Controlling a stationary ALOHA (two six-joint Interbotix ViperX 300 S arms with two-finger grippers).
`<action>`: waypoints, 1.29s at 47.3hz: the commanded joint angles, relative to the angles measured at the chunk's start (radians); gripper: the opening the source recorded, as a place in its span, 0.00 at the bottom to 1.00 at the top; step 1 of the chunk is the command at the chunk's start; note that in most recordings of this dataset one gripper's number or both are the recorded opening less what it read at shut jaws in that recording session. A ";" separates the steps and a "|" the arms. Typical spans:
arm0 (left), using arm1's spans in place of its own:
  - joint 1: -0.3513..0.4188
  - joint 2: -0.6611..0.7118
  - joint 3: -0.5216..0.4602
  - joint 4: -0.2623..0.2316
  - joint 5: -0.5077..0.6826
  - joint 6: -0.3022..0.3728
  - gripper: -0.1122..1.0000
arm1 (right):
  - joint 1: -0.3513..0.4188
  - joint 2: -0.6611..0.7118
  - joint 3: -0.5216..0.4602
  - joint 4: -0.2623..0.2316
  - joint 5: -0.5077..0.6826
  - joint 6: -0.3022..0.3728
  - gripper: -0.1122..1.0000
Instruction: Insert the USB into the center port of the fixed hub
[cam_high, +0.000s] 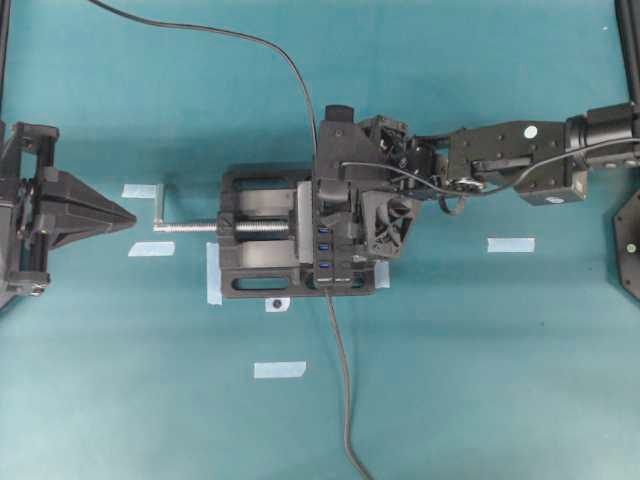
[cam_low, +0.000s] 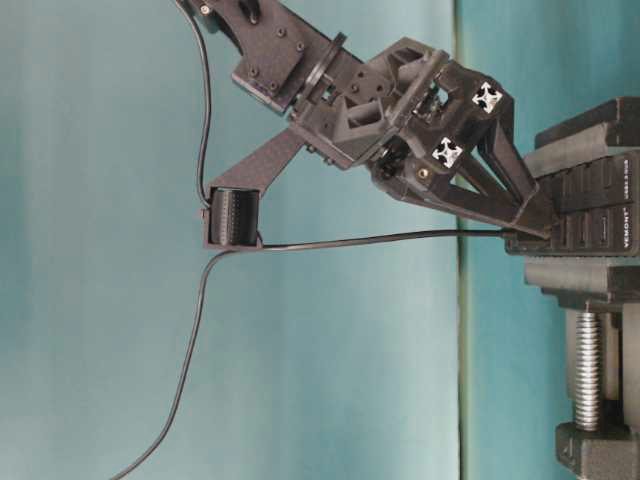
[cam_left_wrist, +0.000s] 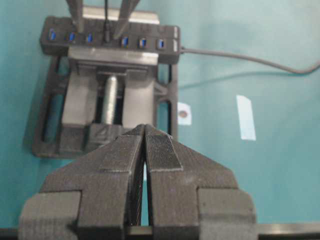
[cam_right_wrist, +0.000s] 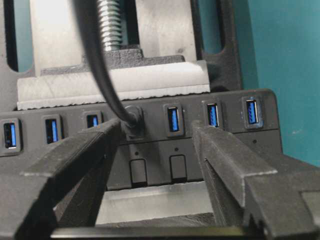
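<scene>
The fixed hub (cam_right_wrist: 150, 155) is a black strip with blue ports, clamped in the vise. The black USB (cam_right_wrist: 132, 121) sits in the center port, with three blue slots on each side of it. Its thin cable (cam_right_wrist: 97, 65) rises away from the plug. My right gripper (cam_right_wrist: 156, 131) is open, one finger on each side of the plug and neither pressing on it. From the table-level view its tips (cam_low: 535, 222) lie against the hub (cam_low: 600, 215). My left gripper (cam_left_wrist: 145, 129) is shut and empty, well back from the vise at the left (cam_high: 125, 215).
The black vise (cam_high: 255, 255) with its silver screw crank (cam_high: 185, 226) holds the hub mid-table. The hub's own lead (cam_high: 345, 400) runs toward the front edge. The USB cable (cam_high: 250, 40) trails to the back left. Tape strips (cam_high: 510, 244) mark the teal mat.
</scene>
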 joint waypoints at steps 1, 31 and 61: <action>0.002 0.005 -0.015 0.002 -0.009 -0.002 0.11 | 0.003 -0.020 -0.023 0.002 -0.002 0.002 0.79; 0.002 0.005 -0.014 0.002 -0.009 -0.003 0.11 | 0.011 -0.074 -0.018 0.003 0.000 0.002 0.79; 0.002 0.005 -0.014 0.002 -0.009 -0.005 0.11 | 0.015 -0.187 0.057 0.003 -0.034 0.005 0.79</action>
